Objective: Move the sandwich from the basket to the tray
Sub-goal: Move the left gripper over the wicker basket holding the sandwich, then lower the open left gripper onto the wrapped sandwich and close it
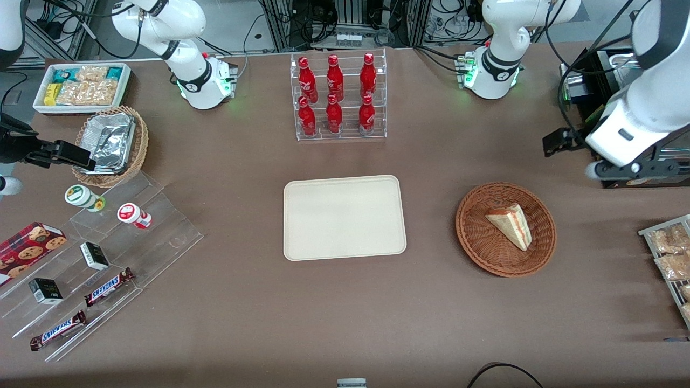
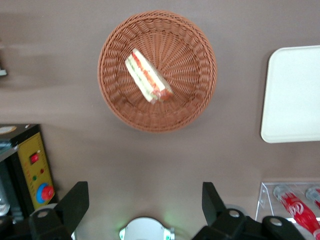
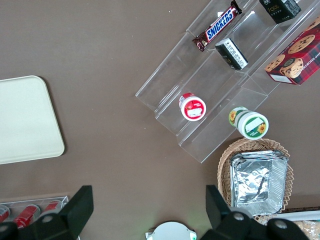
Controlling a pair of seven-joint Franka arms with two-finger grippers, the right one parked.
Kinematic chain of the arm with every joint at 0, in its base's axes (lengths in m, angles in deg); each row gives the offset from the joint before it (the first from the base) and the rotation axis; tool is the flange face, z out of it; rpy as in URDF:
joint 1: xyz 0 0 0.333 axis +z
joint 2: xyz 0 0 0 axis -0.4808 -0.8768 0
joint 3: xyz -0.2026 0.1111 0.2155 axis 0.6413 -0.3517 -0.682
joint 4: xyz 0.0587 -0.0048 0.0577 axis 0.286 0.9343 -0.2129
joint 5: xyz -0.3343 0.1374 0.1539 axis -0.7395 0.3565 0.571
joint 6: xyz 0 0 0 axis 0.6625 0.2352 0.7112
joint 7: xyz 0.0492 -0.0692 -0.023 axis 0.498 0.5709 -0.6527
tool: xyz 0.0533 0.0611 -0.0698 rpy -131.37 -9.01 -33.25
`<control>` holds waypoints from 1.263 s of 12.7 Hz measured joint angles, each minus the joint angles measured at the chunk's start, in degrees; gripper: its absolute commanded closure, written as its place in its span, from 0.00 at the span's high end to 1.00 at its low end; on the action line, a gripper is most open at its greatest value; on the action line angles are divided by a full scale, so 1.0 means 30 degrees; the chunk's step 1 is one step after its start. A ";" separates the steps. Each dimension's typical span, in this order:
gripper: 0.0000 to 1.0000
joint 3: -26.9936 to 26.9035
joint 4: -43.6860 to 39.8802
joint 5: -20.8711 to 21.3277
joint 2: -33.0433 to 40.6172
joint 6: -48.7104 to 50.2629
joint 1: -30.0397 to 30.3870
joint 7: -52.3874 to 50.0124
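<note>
The sandwich [image 1: 511, 224], a pale bread wedge with red and green filling along its edge, lies in the round reddish-brown wicker basket [image 1: 474, 237]. Both show in the left wrist view too, the sandwich [image 2: 147, 77] inside the basket [image 2: 195, 95]. The cream tray [image 1: 344, 217] lies flat beside the basket, toward the parked arm's end, with nothing on it; its edge shows in the left wrist view [image 2: 292, 95]. My left gripper [image 1: 560, 143] hangs high above the table, farther from the front camera than the basket. It [image 2: 145, 197] is wide open and holds nothing.
A clear rack of red bottles [image 1: 338, 97] stands farther from the front camera than the tray. A black control box [image 2: 30, 170] stands near the gripper. A wire rack of snack bags [image 1: 671, 253] lies at the working arm's end. Stepped acrylic shelves [image 1: 102, 253] with snacks lie at the parked arm's end.
</note>
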 measured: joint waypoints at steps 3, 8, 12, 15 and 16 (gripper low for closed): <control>1.00 0.0000 0.2295 0.0002 -0.0275 -0.2655 -0.0002 0.0020; 1.00 0.0003 0.6194 0.0014 -0.0418 -0.7941 -0.0007 0.0057; 1.00 0.0002 0.8840 0.0026 -0.0699 -1.1900 -0.0001 0.0064; 1.00 -0.0096 0.9945 0.0024 -0.0954 -1.3525 0.0013 -0.0392; 1.00 -0.0193 1.0037 0.0023 -0.1067 -1.3725 0.0016 -0.1214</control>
